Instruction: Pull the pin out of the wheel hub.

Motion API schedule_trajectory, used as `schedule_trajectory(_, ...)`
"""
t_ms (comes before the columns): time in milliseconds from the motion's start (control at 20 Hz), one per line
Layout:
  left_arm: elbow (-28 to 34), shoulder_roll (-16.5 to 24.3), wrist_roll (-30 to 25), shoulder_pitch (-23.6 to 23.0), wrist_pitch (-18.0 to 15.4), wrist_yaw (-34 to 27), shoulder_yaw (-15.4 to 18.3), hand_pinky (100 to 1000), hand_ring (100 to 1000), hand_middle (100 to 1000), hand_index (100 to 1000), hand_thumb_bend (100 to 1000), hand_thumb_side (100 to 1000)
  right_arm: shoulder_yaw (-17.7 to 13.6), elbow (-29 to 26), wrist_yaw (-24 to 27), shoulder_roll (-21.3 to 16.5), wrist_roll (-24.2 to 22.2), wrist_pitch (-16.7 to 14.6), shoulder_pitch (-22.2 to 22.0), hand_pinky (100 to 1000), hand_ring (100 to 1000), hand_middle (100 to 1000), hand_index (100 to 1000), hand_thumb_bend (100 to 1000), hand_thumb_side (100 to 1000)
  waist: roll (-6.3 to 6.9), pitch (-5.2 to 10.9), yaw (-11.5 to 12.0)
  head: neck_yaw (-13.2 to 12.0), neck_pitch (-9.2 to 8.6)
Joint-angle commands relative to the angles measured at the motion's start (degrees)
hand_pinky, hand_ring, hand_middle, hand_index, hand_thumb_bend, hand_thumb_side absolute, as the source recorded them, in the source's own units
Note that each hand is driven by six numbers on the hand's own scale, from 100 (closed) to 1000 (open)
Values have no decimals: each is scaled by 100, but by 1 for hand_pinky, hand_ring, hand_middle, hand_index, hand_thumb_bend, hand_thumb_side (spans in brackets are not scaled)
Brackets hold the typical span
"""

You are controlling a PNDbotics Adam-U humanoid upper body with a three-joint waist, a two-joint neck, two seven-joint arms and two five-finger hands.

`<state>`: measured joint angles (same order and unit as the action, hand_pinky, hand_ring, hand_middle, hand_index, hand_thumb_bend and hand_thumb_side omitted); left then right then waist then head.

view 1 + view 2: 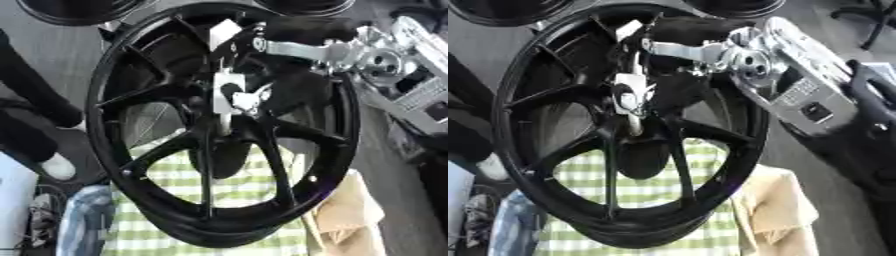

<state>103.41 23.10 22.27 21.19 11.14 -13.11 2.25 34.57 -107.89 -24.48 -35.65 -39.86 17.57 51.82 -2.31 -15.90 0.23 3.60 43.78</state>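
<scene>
In the left eye view we see our right hand (302, 30) reaching into the black wheel hub (223, 125), with its fingers in view; a green checked cloth (219, 185) lies beneath. In the right eye view, the pale pin (629, 102) sits at the hub's centre.

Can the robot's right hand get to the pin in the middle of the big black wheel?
Probably yes. The right hand already reaches in from the upper right to the hub of the wheel, right by the pale pin. Nothing seems to block it, though I cannot tell if its fingers hold the pin.
</scene>
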Motion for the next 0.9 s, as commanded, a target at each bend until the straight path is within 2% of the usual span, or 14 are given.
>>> schedule_trajectory(50, 78, 73, -9, 74, 7, 8, 2, 709, 637, 615, 697, 109, 799, -47, 8, 37, -62, -36, -40, 46, 874, 831, 789, 931, 100, 787, 26, 81, 7, 7, 34)
schedule_trajectory(350, 77, 75, -20, 79, 12, 5, -8, 709, 638, 616, 696, 108, 799, -36, 41, 43, -75, -105, -79, 8, 876, 834, 792, 936, 100, 800, 30, 74, 7, 9, 34)
schedule_trajectory(900, 72, 74, -48, 89, 22, 2, -35, 710, 639, 616, 696, 104, 802, -25, 234, -38, -24, -92, -106, -1, 870, 827, 785, 938, 111, 758, 43, 56, 9, 30, 34)
